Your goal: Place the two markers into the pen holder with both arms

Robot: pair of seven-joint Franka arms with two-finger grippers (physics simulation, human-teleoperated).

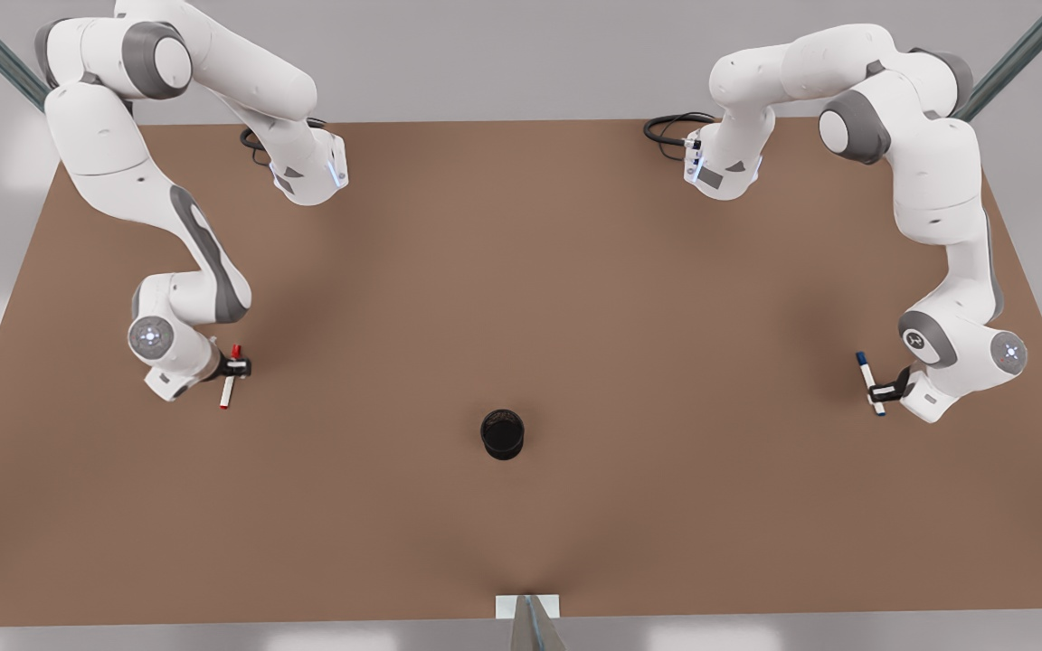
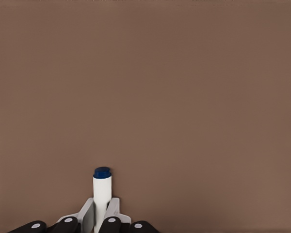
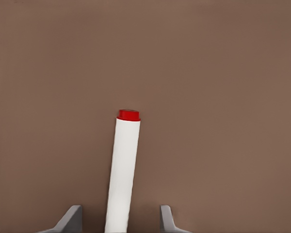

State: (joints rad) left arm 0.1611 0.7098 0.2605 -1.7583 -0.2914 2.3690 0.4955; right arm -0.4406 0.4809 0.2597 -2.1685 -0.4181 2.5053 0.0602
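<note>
With my left gripper [image 1: 881, 392] fingers clenched on the blue marker [image 1: 868, 380] and my right gripper [image 1: 233, 366] open around the red marker [image 1: 229, 380] mid-barrel, I judge both light, stiff, slippery sticks, apt to pivot.

In your right wrist view the red marker [image 3: 122, 174] runs off the frame edge, so its near end is cut off, and you see just the tips of the right gripper [image 3: 121, 221]. In your left wrist view, the left gripper [image 2: 101, 218] hides the lower barrel of the blue marker [image 2: 102, 191].
</note>
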